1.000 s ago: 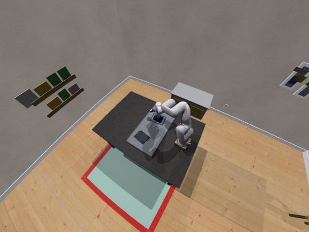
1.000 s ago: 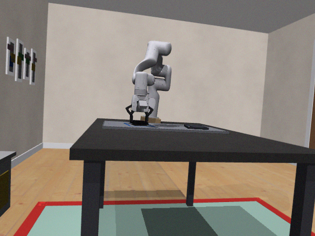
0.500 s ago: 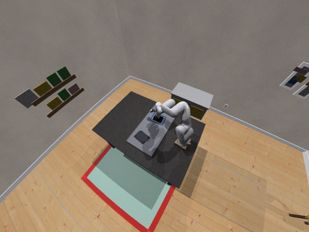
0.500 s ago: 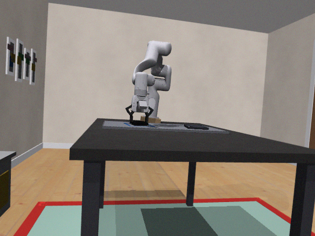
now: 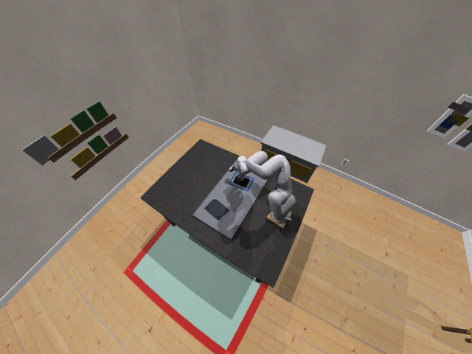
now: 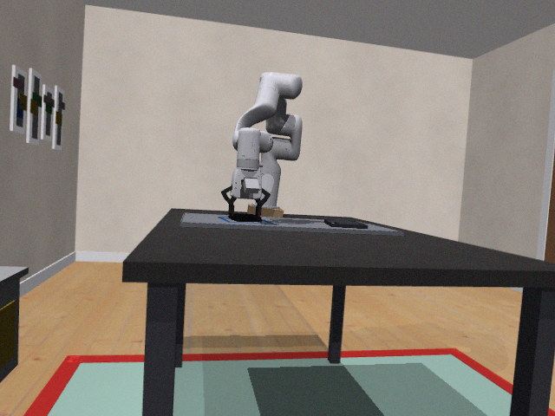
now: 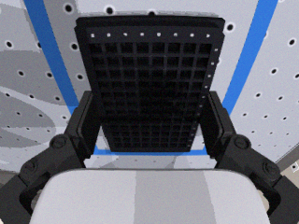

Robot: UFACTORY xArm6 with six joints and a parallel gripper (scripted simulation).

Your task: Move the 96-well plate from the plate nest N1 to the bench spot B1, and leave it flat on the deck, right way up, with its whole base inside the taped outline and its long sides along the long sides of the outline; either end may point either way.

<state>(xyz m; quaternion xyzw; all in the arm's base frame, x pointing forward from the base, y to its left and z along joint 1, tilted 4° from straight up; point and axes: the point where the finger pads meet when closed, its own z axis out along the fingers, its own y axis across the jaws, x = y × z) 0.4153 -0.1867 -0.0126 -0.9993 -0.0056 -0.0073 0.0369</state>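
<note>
The black 96-well plate [image 7: 151,84] lies inside the blue taped outline [image 7: 249,56] of the bench spot on the grey perforated deck. Its long sides run along the outline's long sides. My gripper [image 7: 149,104] is shut on the plate, with one black finger against each long side near the plate's near end. In the top view the plate [image 5: 241,181] sits in the blue outline under the arm's wrist. In the exterior view the gripper [image 6: 244,213] stands upright over the plate at deck level. I cannot tell whether the plate rests on the deck or hangs just above it.
The dark square plate nest [image 5: 216,209] stands at the other end of the grey deck [image 5: 228,206], also seen in the exterior view [image 6: 345,223]. The deck lies on a black table [image 6: 313,255]. A grey cabinet [image 5: 293,149] stands behind the arm's base.
</note>
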